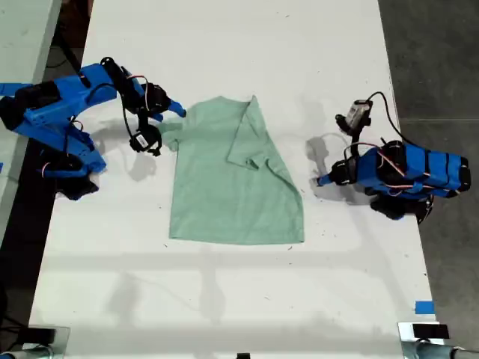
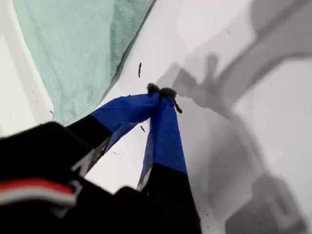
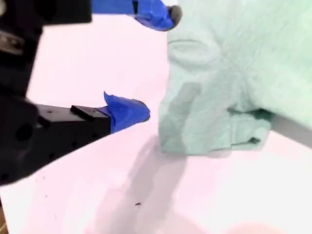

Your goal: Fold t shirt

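Exterior view: t shirt lies mid-frame on the white desk, its right side already folded inward. First wrist view: my first tool is clenched on nothing, over bare desk just beside the shirt's edge. Second wrist view: my second tool gapes open at the unfolded sleeve. Risk: thin cloth slipping or bunching, skewing the fold.

Your first gripper has its two blue fingers pinched together at the tips, holding nothing. The green t shirt lies near it on the white table.
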`<action>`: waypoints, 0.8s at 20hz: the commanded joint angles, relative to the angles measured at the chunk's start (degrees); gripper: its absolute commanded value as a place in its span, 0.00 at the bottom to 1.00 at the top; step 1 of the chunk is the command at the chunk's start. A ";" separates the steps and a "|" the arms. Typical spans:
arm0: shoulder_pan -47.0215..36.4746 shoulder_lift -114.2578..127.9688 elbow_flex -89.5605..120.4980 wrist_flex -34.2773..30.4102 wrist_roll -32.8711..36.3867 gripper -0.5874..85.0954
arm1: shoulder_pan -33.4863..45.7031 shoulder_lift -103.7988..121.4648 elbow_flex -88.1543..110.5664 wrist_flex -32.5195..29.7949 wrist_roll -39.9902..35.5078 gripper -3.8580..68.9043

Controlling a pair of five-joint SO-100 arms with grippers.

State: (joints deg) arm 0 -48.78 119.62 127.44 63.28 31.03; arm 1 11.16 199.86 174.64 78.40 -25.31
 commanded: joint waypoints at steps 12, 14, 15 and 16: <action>-3.87 -13.45 10.11 -12.04 -2.02 0.00 | -0.18 0.79 2.37 0.35 0.00 0.03; -3.52 -10.28 9.58 -9.23 -3.52 0.00 | -0.18 0.79 2.37 0.35 0.00 0.03; -3.08 -7.65 8.79 -7.29 -4.22 0.00 | -0.18 0.79 2.37 0.35 0.00 0.03; -2.46 -4.83 7.29 -4.83 -4.66 0.00 | -0.18 0.79 2.37 0.35 -0.09 0.03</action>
State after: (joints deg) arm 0 -52.65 110.30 137.37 55.37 27.69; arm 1 11.16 199.86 174.64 78.40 -25.31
